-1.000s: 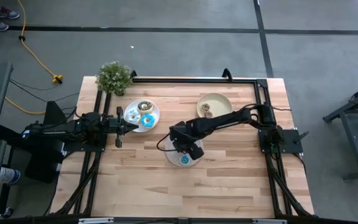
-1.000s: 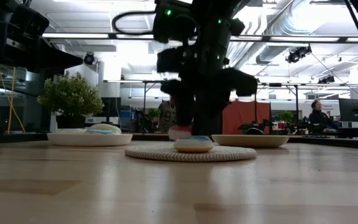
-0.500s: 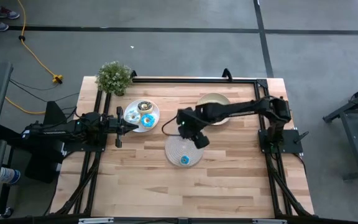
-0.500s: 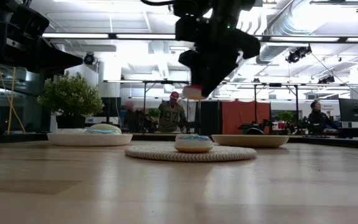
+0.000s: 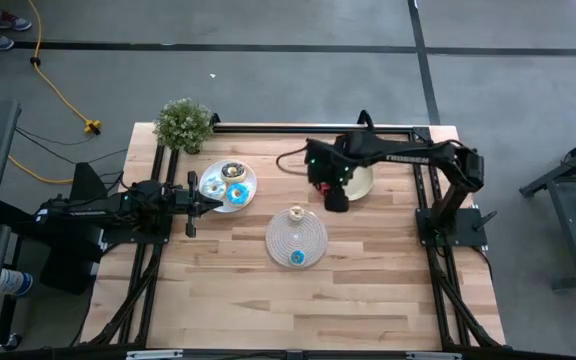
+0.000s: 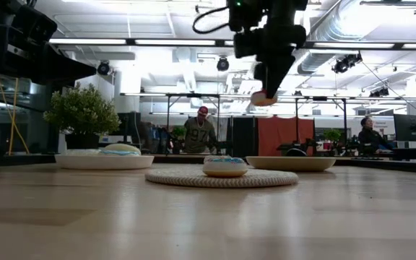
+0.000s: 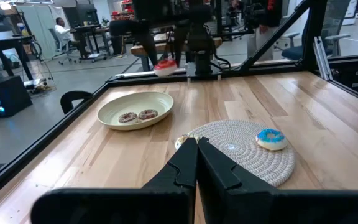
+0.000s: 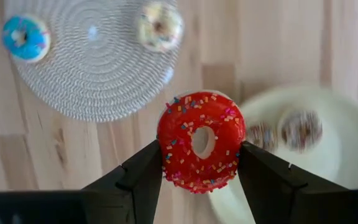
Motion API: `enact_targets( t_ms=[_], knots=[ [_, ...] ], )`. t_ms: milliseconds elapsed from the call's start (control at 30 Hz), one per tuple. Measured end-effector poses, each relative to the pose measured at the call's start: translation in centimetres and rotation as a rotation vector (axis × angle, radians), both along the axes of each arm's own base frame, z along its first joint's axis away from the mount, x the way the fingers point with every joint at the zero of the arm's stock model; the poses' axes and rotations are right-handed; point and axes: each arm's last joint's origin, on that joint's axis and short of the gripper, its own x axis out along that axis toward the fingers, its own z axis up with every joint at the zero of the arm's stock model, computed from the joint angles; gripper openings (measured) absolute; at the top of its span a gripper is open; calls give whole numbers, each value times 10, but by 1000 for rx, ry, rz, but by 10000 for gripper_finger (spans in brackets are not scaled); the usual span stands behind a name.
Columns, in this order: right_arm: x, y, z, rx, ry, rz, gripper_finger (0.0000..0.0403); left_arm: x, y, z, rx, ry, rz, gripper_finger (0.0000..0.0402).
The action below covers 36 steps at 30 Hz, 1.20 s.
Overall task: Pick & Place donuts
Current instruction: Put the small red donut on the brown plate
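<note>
Up and away goes the right hand [image 8: 201, 163] — a second ago it was low over the round pale grey woven mat [image 5: 296, 238], and it has now swung across to the near edge of the yellow-green plate [image 5: 360, 183], taking its load along. Clamped between its two dark fingers [image 8: 143, 180] is the red-iced mini donut with coloured sprinkles [image 8: 201, 142], held flat, ring hole facing the wrist camera, well above the wooden desk [image 5: 368, 280]. From the level view that red donut [image 6: 263, 98] hangs high over the plate.

Counting now: one red donut in the grip. Two donuts left on the mat: a blue-iced one [image 5: 297, 258] at the edge nearer the camera side and a cream one [image 5: 295, 213] at the far edge. Two small brown donuts [image 7: 138, 116] lie side by side on the yellow-green plate. Over on the white plate [image 5: 215, 191] I make out a blue-iced ring [image 5: 236, 193], with a pale one and a dark one [image 5: 232, 171] beside it.

Two plates, one mat, eight donuts in sight.

The left hand [image 7: 196, 144] waits clenched shut by the white plate, pointing across the desk toward the mat. A small potted green plant [image 5: 185, 124] stands at the far left corner. People sit in the room beyond.
</note>
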Motion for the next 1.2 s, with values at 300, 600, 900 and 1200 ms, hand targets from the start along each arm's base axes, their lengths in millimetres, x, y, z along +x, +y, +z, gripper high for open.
enact_targets(
  t_ms=[300, 600, 900, 1200],
  knots=[
    [-25, -39, 5, 6, 79, -334, 189, 0, 0, 0, 0, 0, 0, 1],
    [-43, -78, 5, -42, 94, -578, 189, 0, 0, 0, 0, 0, 0, 1],
    [-41, -101, -12, -43, 113, -662, 189, 0, 0, 0, 0, 0, 0, 1],
    [-28, -113, -50, -27, 203, -665, 189, 0, 0, 0, 0, 0, 0, 1]
  ],
)
